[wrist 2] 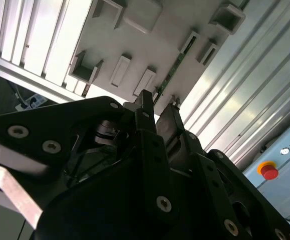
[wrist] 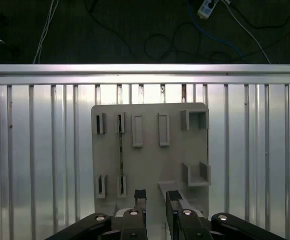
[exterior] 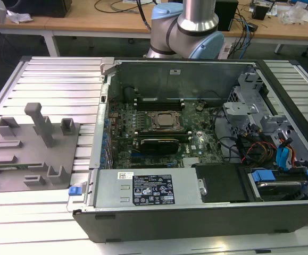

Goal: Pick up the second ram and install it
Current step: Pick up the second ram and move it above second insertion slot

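The gripper (wrist: pixel 156 200) hangs narrowly parted and empty over the grey fixture tray (wrist: pixel 150 160). The second ram (wrist: pixel 120 155) stands edgewise in its slots, below and just beside one fingertip.
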Available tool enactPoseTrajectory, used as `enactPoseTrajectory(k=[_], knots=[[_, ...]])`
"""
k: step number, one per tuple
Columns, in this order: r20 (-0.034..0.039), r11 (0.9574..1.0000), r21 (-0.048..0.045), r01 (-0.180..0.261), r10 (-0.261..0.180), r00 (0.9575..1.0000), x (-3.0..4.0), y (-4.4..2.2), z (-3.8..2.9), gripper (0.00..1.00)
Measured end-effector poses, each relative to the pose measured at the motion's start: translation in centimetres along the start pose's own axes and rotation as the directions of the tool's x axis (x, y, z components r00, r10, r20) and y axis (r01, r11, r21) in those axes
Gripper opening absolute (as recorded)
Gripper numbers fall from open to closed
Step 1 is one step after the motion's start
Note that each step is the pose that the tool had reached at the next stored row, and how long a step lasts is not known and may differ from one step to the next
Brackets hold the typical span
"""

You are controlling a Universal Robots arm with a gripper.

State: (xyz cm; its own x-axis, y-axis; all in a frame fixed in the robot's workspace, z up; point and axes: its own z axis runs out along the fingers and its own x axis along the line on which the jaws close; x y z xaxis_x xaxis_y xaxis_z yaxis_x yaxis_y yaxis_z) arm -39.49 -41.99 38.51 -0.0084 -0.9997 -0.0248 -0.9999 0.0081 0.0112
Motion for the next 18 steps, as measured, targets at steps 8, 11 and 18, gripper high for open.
enactPoseTrajectory(k=[8, 11, 18], knots=[[0.0000, 1.0000, 0.0000, 0.000, 0.000, 1.0000, 0.26, 0.06, 0.68, 0.30], [0.0000, 1.0000, 0.0000, 0.000, 0.000, 1.0000, 0.29, 0.05, 1.00, 0.30], [0.0000, 1.0000, 0.0000, 0.000, 0.000, 1.0000, 0.39, 0.04, 1.62, 0.30]])
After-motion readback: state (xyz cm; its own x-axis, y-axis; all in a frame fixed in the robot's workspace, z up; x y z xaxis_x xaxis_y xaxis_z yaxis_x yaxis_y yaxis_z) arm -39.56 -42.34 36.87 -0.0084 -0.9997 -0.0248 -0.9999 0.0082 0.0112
